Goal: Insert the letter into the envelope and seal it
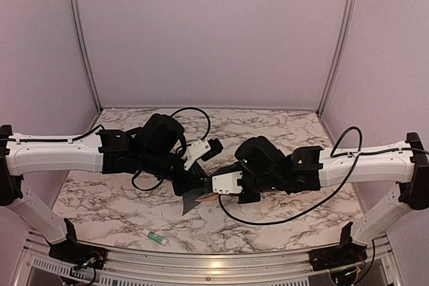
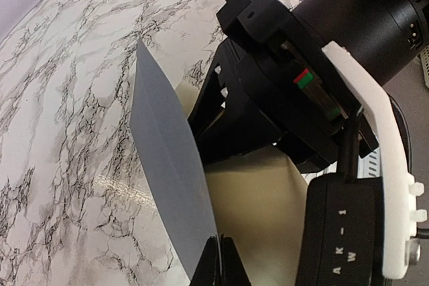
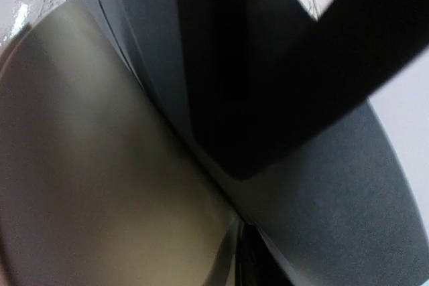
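A white-and-green tube (image 1: 154, 236) lies at the left of the marble table (image 1: 94, 199), well apart from my work. My left gripper (image 2: 213, 260) is clamped tight on an edge of the envelope (image 2: 167, 165), tilting it up off the table. The letter (image 2: 261, 212) sits just behind it, mostly hidden under my arms from above. My right gripper (image 2: 208, 115) noses in beside the letter. Its own camera is blurred, so I cannot tell what its fingers hold.
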